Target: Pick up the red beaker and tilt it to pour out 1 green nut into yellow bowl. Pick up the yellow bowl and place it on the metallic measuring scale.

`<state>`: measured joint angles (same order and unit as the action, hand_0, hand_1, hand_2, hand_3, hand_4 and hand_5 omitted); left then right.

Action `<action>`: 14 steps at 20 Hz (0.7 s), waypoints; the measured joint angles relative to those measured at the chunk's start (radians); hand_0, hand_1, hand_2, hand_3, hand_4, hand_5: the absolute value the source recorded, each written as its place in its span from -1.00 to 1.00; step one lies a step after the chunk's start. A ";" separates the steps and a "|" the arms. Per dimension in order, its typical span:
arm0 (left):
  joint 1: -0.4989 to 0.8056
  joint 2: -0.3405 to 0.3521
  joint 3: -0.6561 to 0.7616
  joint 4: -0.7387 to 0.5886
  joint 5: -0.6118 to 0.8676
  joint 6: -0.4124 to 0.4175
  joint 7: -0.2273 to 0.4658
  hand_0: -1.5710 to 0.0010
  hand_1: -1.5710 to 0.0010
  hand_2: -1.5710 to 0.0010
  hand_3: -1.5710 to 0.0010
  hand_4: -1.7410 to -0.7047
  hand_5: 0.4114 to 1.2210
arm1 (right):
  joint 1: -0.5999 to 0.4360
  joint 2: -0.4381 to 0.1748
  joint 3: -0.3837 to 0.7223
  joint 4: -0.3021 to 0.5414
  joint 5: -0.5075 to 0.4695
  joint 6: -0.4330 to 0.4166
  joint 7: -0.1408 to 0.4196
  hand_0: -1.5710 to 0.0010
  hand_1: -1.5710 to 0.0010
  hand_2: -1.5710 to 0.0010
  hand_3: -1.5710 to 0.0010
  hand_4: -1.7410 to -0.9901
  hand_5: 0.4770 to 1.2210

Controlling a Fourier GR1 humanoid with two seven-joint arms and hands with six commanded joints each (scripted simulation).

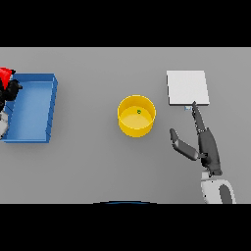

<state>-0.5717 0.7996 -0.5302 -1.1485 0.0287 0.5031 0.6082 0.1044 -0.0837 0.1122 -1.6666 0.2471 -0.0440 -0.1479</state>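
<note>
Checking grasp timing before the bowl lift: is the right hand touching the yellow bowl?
Apart. The head view shows bare grey table between the right hand, fingers straight, and the yellow bowl; the thumb tip is nearest, yet plainly short of the bowl's wall.

We see a smooth, glossy-looking round yellow plastic bowl point(137, 115) on the matt grey table point(98, 162); at three o'clock, a flat pale square metallic scale point(187, 87), dull-finished; at nine o'clock, a matt blue plastic rectangular tray point(30, 108).

Grey table point(98, 162): bowl point(137, 115), scale point(187, 87), tray point(30, 108).
</note>
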 measured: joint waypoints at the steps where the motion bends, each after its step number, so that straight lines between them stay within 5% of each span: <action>1: 0.001 0.004 -0.008 0.004 0.009 0.008 0.000 -1.00 -1.00 -1.00 -0.97 -1.00 0.37 | -0.006 -0.005 -0.006 0.001 -0.002 -0.001 0.012 1.00 1.00 1.00 1.00 0.43 -0.50; 3: -0.001 0.022 -0.048 0.016 0.024 0.000 0.001 -1.00 -1.00 -1.00 -0.91 -0.59 0.12 | 0.009 0.001 0.002 0.003 0.001 0.000 -0.015 1.00 1.00 1.00 1.00 0.45 -0.50; 5: 0.011 0.048 -0.081 -0.031 0.061 -0.069 -0.004 -0.86 -0.50 -0.51 -0.44 -0.01 -0.03 | 0.005 0.005 0.002 0.001 0.006 -0.008 0.007 1.00 1.00 1.00 1.00 0.47 -0.50; 7: 0.009 0.069 -0.087 -0.054 0.105 -0.144 0.002 -0.19 0.04 0.02 0.08 0.36 -0.14 | 0.011 0.003 0.000 0.005 0.001 -0.004 -0.007 1.00 1.00 1.00 1.00 0.48 -0.50; 10: 0.007 0.111 -0.114 -0.083 0.165 -0.228 0.002 0.39 0.51 0.50 0.53 0.67 -0.26 | 0.002 0.002 0.002 0.008 0.005 -0.005 -0.008 1.00 1.00 1.00 1.00 0.48 -0.49; 14: 0.015 0.126 -0.107 -0.107 0.205 -0.256 -0.009 0.75 0.80 0.80 0.81 0.81 -0.34 | 0.017 -0.005 0.007 -0.020 0.003 0.006 0.008 1.00 1.00 1.00 1.00 0.47 -0.49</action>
<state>-0.5569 0.9254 -0.6373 -1.2555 0.2335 0.2470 0.5994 0.1218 -0.0885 0.1195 -1.6867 0.2498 -0.0380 -0.1400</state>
